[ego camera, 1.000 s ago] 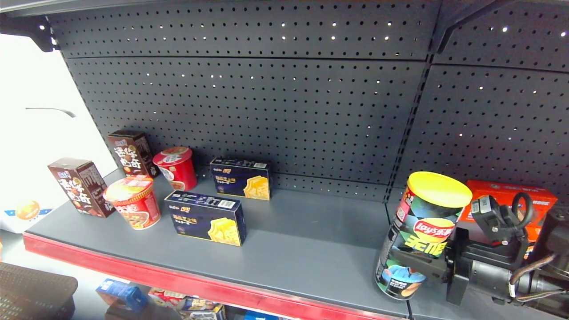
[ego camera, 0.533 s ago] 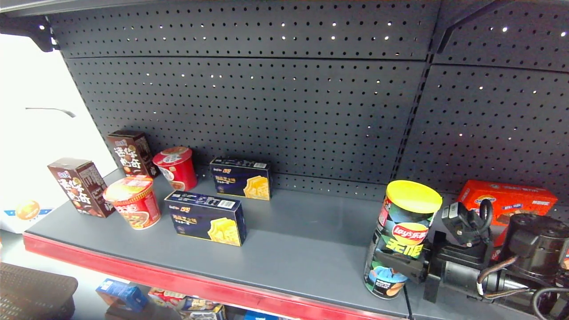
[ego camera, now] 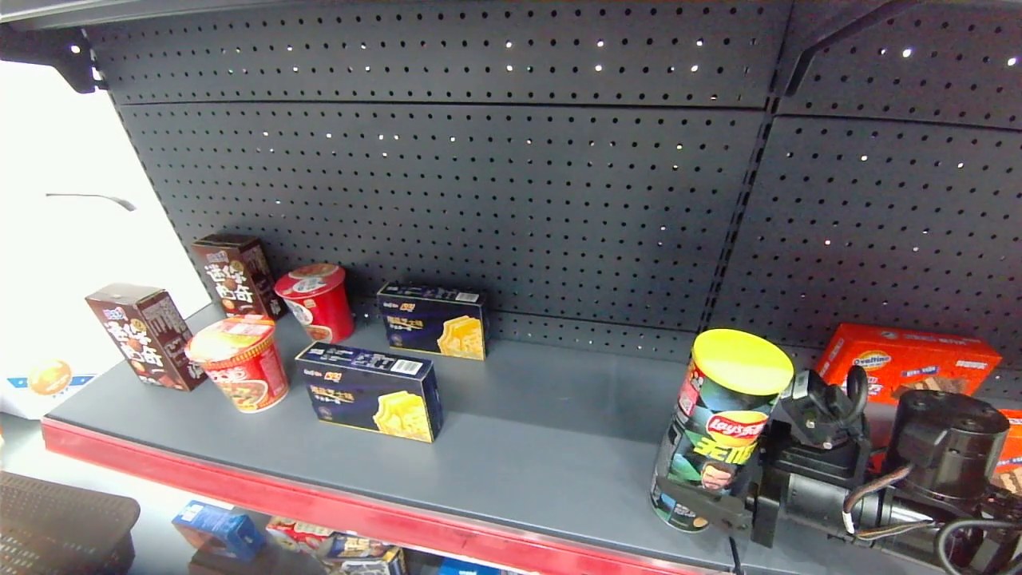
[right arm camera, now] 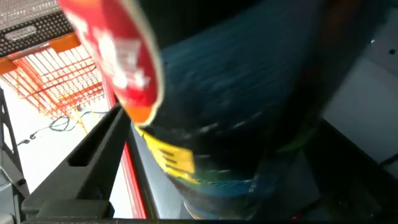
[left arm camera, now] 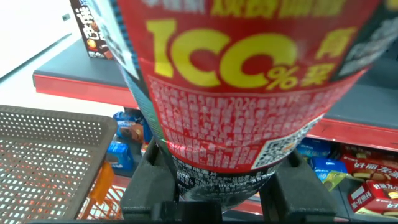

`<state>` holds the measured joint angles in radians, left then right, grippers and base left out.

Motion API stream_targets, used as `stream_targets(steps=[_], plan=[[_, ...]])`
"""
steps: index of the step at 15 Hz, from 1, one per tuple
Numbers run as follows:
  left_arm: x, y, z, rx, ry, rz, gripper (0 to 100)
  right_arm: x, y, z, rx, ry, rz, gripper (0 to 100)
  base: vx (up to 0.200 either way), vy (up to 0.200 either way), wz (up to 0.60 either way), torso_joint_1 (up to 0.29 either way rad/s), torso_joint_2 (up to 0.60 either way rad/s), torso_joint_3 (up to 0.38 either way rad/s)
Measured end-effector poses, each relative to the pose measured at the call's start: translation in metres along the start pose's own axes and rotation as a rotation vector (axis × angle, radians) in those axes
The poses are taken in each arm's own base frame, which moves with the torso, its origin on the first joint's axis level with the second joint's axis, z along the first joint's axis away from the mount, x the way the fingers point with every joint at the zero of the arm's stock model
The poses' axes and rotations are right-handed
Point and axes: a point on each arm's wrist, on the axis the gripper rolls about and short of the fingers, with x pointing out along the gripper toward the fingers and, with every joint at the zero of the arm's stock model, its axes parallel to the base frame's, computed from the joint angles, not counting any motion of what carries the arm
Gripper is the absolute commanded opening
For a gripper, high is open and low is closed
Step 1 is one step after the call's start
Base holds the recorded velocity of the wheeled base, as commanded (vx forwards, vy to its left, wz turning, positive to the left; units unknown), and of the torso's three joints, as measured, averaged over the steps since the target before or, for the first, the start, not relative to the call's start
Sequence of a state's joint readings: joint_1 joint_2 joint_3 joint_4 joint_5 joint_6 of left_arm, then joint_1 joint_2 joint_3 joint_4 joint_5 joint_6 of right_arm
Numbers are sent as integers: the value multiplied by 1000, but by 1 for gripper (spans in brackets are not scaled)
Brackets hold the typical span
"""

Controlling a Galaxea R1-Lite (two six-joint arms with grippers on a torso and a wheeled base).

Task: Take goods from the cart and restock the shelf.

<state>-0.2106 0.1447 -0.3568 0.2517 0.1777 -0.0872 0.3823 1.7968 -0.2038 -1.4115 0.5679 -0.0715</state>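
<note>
At the shelf [ego camera: 519,447], five o'clock: right gripper [ego camera: 707,487] has released chip can [ego camera: 722,415].
Back the open gripper away from it; left gripper [left arm camera: 221,186] clamps red can [left arm camera: 236,112].

Matte black right arm [ego camera: 830,483] and flat-fingered gripper [ego camera: 707,487] — round capped joint [ego camera: 946,443], grey cables [ego camera: 866,489] looped alongside.

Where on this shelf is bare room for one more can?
The widest bare patch of shelf lies between the front blue box and the chips can, and runs back to the pegboard beside the rear blue box. The left end is crowded with brown boxes and red cups; the orange box and the right arm fill the right end.
</note>
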Motion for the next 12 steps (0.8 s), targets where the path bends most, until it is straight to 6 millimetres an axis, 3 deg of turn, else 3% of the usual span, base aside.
stream_targets(steps=[3,7,12], plan=[[0,0,0,0,-2,-1,0,-9,4,3,-5,-6,-25,100,0,0,0,0,0,0],[-1,0,1,0,-4,3,0,-34,18,-4,16,24,-41,100,0,0,0,0,0,0],[-1,0,0,-1,-6,4,0,-64,24,2,15,-3,-101,100,0,0,0,0,0,0]])
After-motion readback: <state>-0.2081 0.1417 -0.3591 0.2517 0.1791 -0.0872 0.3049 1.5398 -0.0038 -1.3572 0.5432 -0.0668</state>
